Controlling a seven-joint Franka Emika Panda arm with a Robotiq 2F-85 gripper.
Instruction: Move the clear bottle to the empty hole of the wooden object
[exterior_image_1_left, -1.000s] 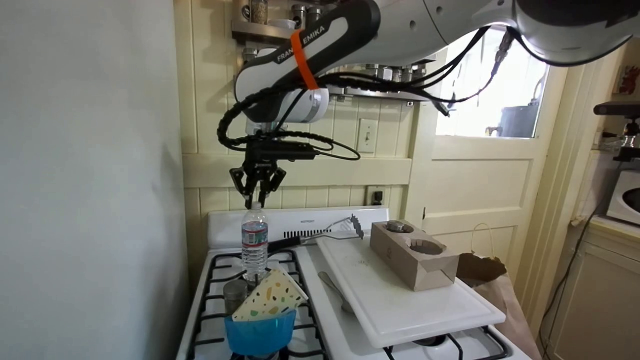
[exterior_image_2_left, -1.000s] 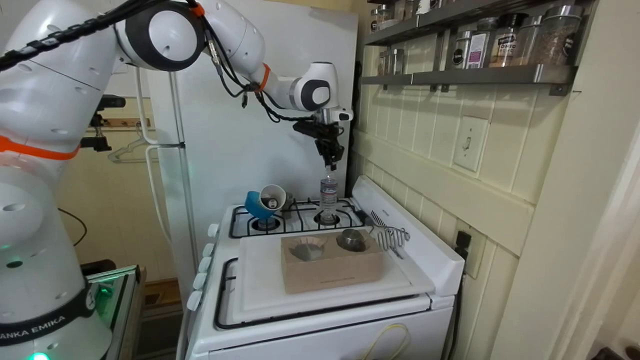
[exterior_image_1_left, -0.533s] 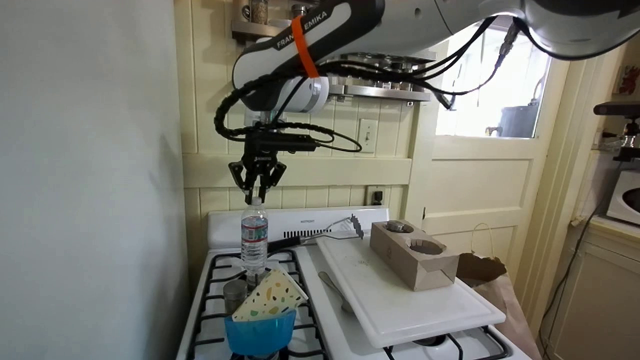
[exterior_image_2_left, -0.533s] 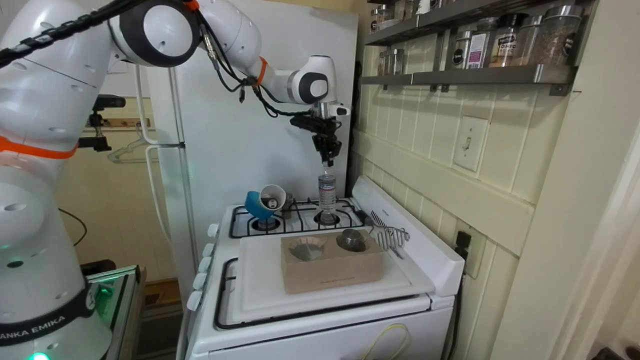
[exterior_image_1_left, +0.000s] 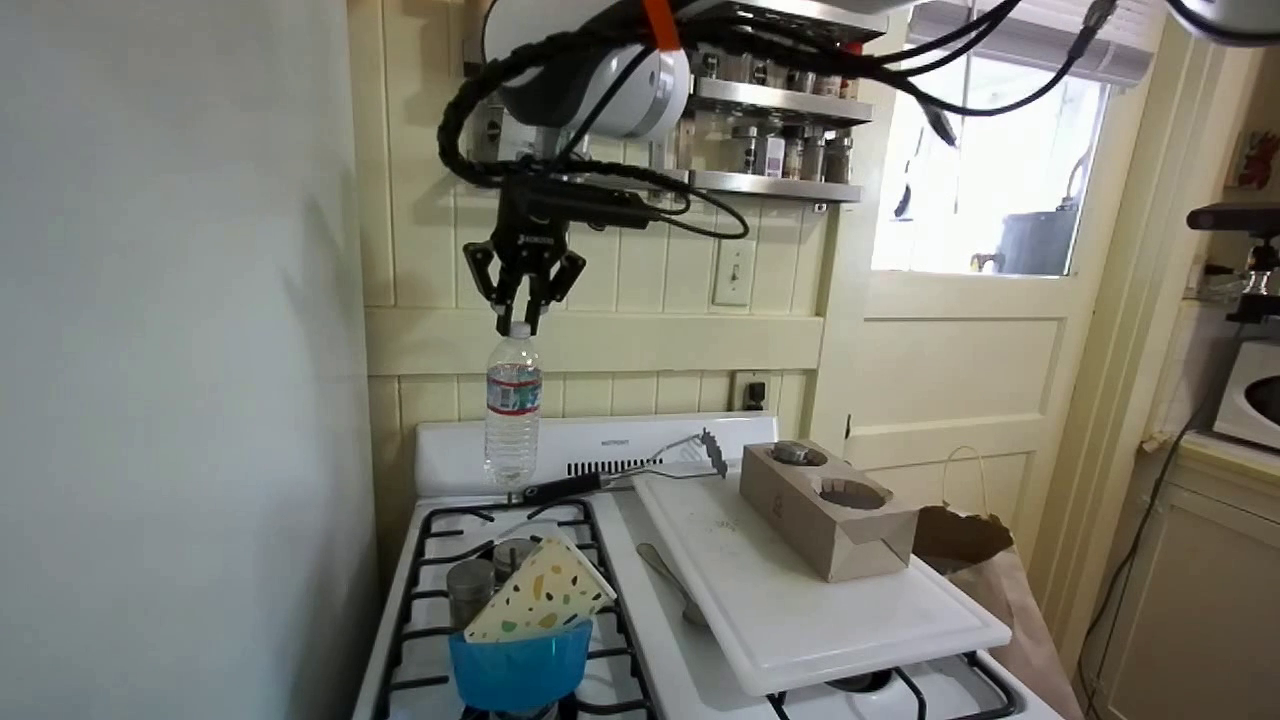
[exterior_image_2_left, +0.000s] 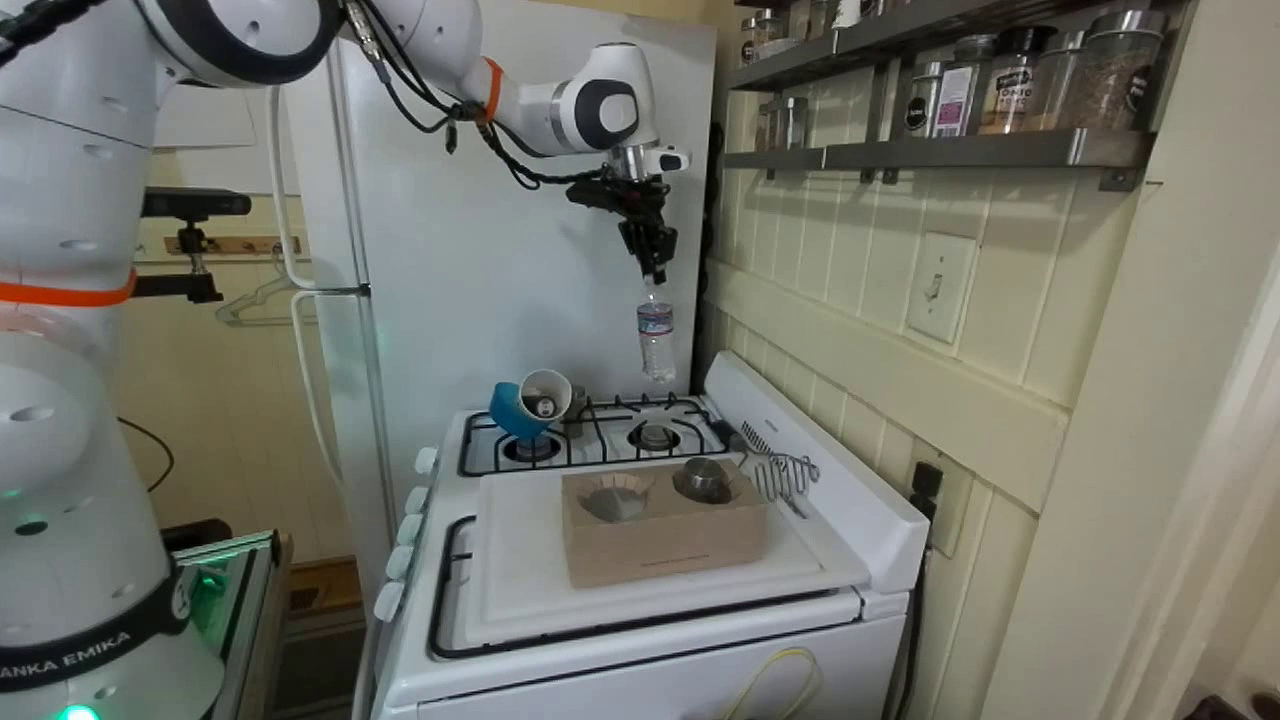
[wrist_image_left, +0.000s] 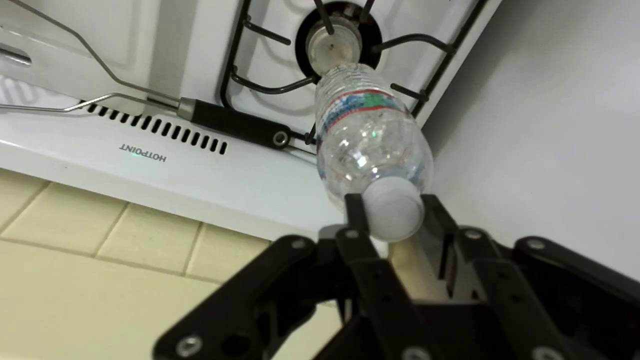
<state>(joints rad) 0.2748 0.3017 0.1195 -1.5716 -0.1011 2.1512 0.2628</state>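
The clear bottle (exterior_image_1_left: 513, 410) hangs nearly upright in the air above the back burner, and it also shows in an exterior view (exterior_image_2_left: 656, 340) and the wrist view (wrist_image_left: 370, 135). My gripper (exterior_image_1_left: 518, 322) is shut on its white cap, one finger on each side, as the wrist view of the gripper (wrist_image_left: 393, 205) shows. The wooden object (exterior_image_1_left: 800, 520) is a tan block lying on the white board, also in an exterior view (exterior_image_2_left: 665, 545). Its nearer hole (exterior_image_1_left: 852, 493) is empty. Its other hole holds a metal-lidded jar (exterior_image_1_left: 790, 453). The block is out of the wrist view.
The white board (exterior_image_1_left: 740, 600) lies across the stove. A masher with a black handle (exterior_image_1_left: 565, 488) lies at the stove's back panel. A blue bowl (exterior_image_1_left: 520, 665) with a speckled cup (exterior_image_1_left: 545, 595) and jars stand on the burners. A refrigerator side (exterior_image_2_left: 520, 250) and spice shelves (exterior_image_2_left: 950, 150) flank the arm.
The gripper has risen with the bottle in it. The bottle has lifted off the burner and tilts slightly. The block, board and bowl have not moved.
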